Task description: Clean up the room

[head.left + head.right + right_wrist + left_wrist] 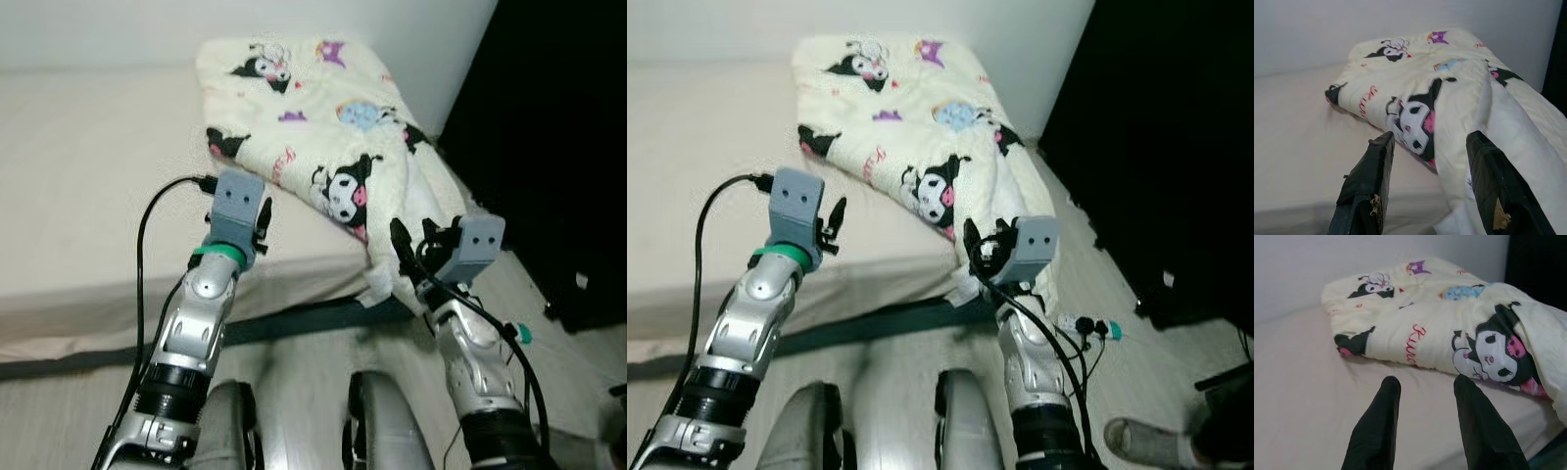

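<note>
I hold both arms raised at the near edge of the bed [88,196], judging that the crumpled blanket [323,127] is the thing to tidy, so each hand is poised to reach it. My right gripper [1427,188] is spread wide and empty, the blanket's drooping corner just ahead of its fingertips. My left gripper [1425,423], also spread and empty, hovers over bare sheet, the blanket's folded edge lying just beyond it.

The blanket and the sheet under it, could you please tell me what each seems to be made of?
The blanket looks like soft fleece or plush: thick, fuzzy, matte cream with printed cartoon figures, falling in rounded folds. The sheet looks like plain woven cloth, perhaps cotton: smooth, matte beige, lightly creased.
</note>
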You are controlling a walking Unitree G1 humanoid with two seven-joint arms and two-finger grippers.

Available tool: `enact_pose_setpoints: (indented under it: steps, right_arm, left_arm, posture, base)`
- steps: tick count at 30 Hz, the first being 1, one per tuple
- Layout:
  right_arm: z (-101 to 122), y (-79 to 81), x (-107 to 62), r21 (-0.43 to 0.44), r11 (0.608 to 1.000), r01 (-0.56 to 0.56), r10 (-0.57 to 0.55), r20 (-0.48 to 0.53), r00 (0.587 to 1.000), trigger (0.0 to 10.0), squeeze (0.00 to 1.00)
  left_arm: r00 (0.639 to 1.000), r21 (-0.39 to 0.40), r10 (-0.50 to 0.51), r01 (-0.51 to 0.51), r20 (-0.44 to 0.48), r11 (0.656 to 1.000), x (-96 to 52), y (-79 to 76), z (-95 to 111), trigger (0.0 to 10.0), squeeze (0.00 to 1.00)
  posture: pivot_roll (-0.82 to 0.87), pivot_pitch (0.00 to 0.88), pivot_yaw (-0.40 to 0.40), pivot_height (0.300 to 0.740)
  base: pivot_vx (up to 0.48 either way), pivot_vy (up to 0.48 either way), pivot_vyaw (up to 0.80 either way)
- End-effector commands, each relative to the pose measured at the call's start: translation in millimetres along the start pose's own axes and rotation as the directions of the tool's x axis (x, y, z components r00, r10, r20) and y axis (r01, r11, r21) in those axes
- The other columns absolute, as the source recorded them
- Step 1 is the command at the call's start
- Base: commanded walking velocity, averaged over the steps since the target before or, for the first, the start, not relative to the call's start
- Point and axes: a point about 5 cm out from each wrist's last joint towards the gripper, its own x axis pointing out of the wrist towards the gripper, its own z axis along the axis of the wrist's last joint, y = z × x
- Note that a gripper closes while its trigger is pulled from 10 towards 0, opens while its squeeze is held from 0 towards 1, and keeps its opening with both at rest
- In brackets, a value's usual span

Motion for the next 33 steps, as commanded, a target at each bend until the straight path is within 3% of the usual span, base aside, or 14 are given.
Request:
enact_pose_setpoints:
  steps: [1, 14, 28, 33]
  right_arm:
    - [-3, -3.2, -1.4, 0.010, 1.000, 0.016, -0.016, -0.014, 1.000, 10.0, 0.00]
    - [-2, -2.3, -0.6, 0.015, 1.000, 0.008, -0.008, -0.013, 1.000, 10.0, 0.00]
    - [-1, 0.9, 1.9, 0.024, 0.999, -0.035, 0.036, -0.016, 0.999, 10.0, 0.00]
    - [8, 0.0, 11.9, 0.039, 0.998, -0.051, 0.051, 0.016, 0.999, 10.0, 0.00]
  left_arm:
    - [1.000, 0.002, -0.007, 0.007, -0.012, 1.000, -1.1, -1.5, -3, 10.0, 0.00]
    - [1.000, 0.009, -0.009, 0.009, -0.010, 1.000, -1.9, -1.5, -3, 10.0, 0.00]
    - [1.000, 0.015, 0.009, -0.009, -0.029, 1.000, -8.6, 0.5, -10, 10.0, 0.00]
    - [0.999, 0.029, 0.036, -0.035, -0.032, 0.999, -11.8, 8.0, -11, 10.0, 0.00]
  posture:
    - [-0.08, 0.000, 0.027, 0.580]
    - [-0.08, 0.000, 0.027, 0.520]
    - [-0.04, 0.000, 0.011, 0.490]
    - [-0.02, 0.000, 0.007, 0.490]
  base:
    - [0.000, 0.000, 0.00]
    - [0.000, 0.000, 0.00]
    - [0.000, 0.000, 0.00]
    - [0.000, 0.000, 0.00]
